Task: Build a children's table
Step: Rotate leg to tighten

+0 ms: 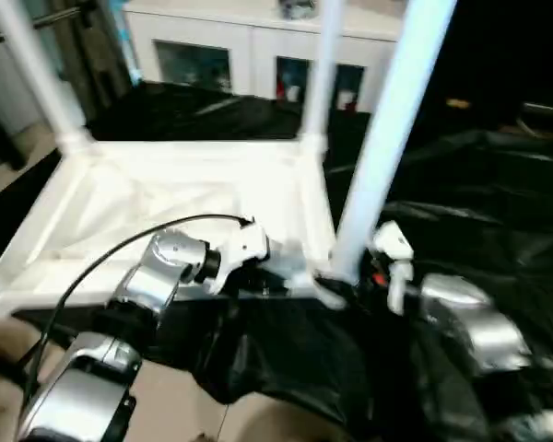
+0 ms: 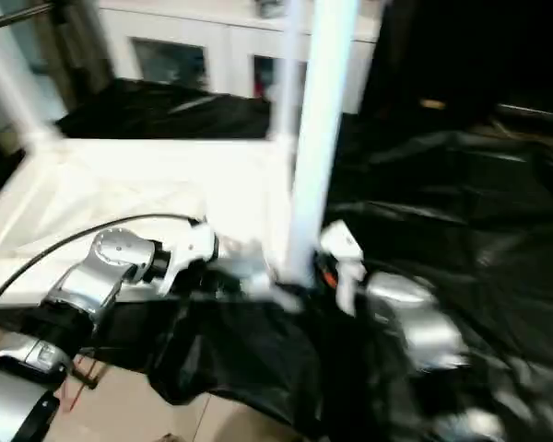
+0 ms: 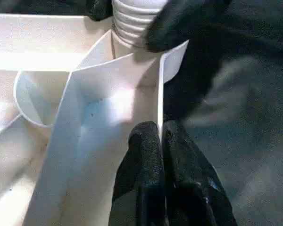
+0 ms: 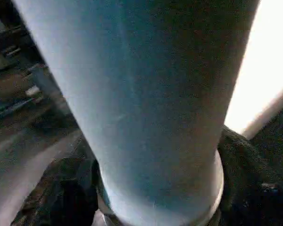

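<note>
One tabletop [image 1: 166, 198], upside down on black sheeting [image 1: 498, 230]. Three legs standing up from it: far-left leg [image 1: 37, 74], far-right leg [image 1: 321, 74], near-right leg [image 1: 392, 129] tilted slightly.

Left gripper [image 3: 159, 136] reaches in from the left, fingers pinched together on the thin rim wall of the tabletop's near edge, by the near-right corner socket. Right gripper [image 1: 373, 272] comes from the right at the near-right leg's base; black fingers [image 4: 240, 155] flank the tube, whether gripping it I cannot tell.

White glass-fronted cabinet [image 1: 258, 46] along the far wall. Pale floor [image 1: 184, 414] nearest.
</note>
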Controlling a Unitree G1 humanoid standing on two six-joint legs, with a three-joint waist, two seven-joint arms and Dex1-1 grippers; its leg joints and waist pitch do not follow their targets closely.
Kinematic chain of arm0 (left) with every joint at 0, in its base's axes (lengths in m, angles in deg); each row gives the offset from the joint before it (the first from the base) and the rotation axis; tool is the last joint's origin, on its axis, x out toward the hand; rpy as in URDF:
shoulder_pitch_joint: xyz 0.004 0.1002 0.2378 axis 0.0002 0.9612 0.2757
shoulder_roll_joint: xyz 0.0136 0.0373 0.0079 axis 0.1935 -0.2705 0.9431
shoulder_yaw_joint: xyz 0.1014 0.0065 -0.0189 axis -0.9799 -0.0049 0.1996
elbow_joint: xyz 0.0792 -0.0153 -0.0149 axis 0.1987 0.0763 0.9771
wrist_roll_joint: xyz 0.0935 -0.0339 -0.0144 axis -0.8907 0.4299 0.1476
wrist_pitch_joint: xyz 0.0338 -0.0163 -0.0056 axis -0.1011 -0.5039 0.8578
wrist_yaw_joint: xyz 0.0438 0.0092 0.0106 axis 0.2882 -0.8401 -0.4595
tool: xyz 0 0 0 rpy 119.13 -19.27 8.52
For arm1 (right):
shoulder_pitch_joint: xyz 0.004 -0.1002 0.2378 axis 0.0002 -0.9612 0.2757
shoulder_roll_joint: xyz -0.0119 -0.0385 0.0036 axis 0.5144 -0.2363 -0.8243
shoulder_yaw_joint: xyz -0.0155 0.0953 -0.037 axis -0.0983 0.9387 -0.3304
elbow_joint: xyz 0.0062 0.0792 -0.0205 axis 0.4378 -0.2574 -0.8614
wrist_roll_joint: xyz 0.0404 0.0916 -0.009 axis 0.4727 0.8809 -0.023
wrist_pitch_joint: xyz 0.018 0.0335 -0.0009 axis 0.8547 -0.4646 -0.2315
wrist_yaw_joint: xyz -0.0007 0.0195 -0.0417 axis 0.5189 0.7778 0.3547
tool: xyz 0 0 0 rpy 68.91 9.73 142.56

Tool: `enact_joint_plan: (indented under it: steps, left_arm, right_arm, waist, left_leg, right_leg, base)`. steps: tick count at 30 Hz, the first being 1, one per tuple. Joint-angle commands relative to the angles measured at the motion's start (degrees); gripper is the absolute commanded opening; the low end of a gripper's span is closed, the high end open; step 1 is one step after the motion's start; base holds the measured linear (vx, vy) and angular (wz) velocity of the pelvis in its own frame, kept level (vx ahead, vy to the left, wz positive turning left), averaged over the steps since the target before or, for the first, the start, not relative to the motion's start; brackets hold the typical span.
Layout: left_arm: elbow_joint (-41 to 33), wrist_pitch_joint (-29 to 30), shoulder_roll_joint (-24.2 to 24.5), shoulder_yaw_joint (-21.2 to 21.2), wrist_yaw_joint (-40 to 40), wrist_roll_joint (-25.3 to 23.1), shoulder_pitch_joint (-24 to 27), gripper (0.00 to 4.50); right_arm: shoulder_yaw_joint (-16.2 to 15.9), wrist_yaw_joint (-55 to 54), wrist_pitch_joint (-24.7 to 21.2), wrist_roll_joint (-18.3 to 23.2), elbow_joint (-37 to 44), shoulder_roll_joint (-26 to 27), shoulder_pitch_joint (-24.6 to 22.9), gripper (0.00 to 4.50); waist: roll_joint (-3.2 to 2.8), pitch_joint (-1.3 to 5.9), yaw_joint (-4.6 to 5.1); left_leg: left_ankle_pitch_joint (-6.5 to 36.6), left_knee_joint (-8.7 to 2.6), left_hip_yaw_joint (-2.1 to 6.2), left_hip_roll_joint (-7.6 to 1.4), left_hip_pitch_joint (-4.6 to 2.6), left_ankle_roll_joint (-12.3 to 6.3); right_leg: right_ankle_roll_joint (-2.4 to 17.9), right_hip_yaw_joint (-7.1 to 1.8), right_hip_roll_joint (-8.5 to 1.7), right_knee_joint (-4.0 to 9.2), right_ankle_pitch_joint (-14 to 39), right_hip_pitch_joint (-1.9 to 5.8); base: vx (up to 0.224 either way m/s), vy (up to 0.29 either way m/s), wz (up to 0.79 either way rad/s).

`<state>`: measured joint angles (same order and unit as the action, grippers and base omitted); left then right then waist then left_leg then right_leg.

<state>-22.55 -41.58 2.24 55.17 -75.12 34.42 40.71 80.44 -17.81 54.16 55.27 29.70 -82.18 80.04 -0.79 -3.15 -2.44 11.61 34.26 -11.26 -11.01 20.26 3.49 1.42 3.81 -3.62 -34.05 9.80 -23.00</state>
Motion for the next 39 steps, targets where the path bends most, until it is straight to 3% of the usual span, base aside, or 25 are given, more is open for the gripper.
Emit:
enact_joint_plan:
  steps: [1,2,6,11,14,17,23,26,31,39]
  left_arm:
    - [1.7,1.5,-4.3,1.7,8.7,0.1,-4.1,0.00]
    - [1.9,1.5,-4.4,1.8,9.2,0.0,-4.3,0.00]
    - [6.9,4.5,-8.0,3.7,21.4,-1.1,-8.7,0.00]
    - [8.0,4.3,-10.5,4.0,24.4,-1.1,-9.9,0.00]
    - [7.2,3.0,-10.6,3.4,21.9,-0.9,-9.2,0.00]
    - [6.4,0.7,-9.2,2.0,17.4,-0.7,-7.7,0.00]
    - [4.3,-0.9,-6.5,0.5,10.0,-0.3,-5.5,0.00]
    - [1.5,-3.3,-3.1,-1.2,1.8,0.6,-3.2,0.00]
    - [-0.4,-3.6,-0.2,-1.8,-3.6,1.3,-1.5,0.00]
    - [-3.6,-2.4,4.6,-2.2,-10.4,2.1,0.8,0.00]
  right_arm:
    - [-0.6,-10.1,0.2,-2.5,-6.5,5.5,2.4,2.76]
    - [-0.5,-10.5,0.1,-2.6,-6.8,5.7,2.5,2.75]
    - [2.0,-22.7,0.6,-2.8,-14.2,12.4,7.6,2.75]
    - [1.5,-24.3,2.8,-3.4,-17.9,16.3,11.3,2.75]
    - [0.6,-21.8,4.3,-4.2,-18.3,16.2,11.8,3.44]
    - [-1.2,-17.4,5.0,-5.0,-17.9,14.6,11.8,3.72]
    - [-4.4,-7.9,6.5,-4.7,-14.5,10.7,9.6,3.72]
    - [-5.5,1.0,6.4,-3.0,-10.0,6.9,7.0,3.72]
    - [-6.0,8.9,5.6,-1.1,-6.4,3.2,4.8,3.72]
    - [-7.8,18.0,2.8,0.4,-0.9,-1.3,1.8,3.00]
  waist:
    - [0.02,3.30,0.33]
    - [0.14,3.42,0.56]
    - [0.12,3.47,0.74]
    - [0.12,3.71,0.42]
    - [0.11,3.93,0.34]
    - [0.19,3.90,0.56]
    - [0.22,3.76,0.65]
    - [0.12,3.76,0.11]
    - [-0.12,3.62,-0.43]
    - [-0.04,3.59,-1.14]
  left_leg:
    - [12.4,-4.20,1.35,-2.11,-0.49,-0.83]
    - [12.5,-4.22,1.50,-2.05,-0.35,-0.55]
    - [12.1,-4.17,1.44,-1.91,-0.56,-0.74]
    - [9.5,-4.02,1.24,-1.96,-0.23,-2.30]
    - [7.5,-3.98,1.29,-2.13,-0.04,-3.30]
    - [7.5,-3.95,1.31,-2.10,0.18,-4.40]
    - [8.4,-3.95,1.28,-2.32,0.18,-4.60]
    - [8.3,-3.99,1.21,-2.61,-0.04,-4.96]
    - [10.7,-4.18,1.04,-2.87,-0.41,-3.62]
    - [10.3,-4.27,1.11,-2.87,-0.28,-3.28]
  right_leg:
    - [11.6,-2.77,-4.85,4.92,20.5,2.35]
    - [11.2,-2.68,-4.85,4.89,21.2,2.63]
    - [10.6,-2.75,-4.72,5.22,21.7,2.52]
    - [12.1,-2.85,-4.75,4.60,15.3,2.88]
    - [13.2,-2.84,-4.72,3.93,10.7,3.09]
    - [14.1,-2.79,-4.80,3.75,9.2,3.37]
    - [13.9,-2.95,-4.90,3.93,11.3,3.34]
    - [14.3,-2.97,-4.76,3.76,10.2,3.34]
    - [14.4,-2.98,-4.77,3.88,12.5,2.94]
    - [13.5,-2.95,-4.76,3.83,13.4,2.91]
  base:
    - [0.000,0.000,0.00]
    - [0.000,0.000,0.00]
    - [0.000,0.000,0.00]
    - [0.000,0.000,0.00]
    - [0.000,0.000,0.00]
    - [0.000,0.000,0.00]
    - [0.000,0.000,0.00]
    - [0.000,0.000,0.00]
    - [0.000,0.000,0.00]
    - [0.000,0.000,0.00]
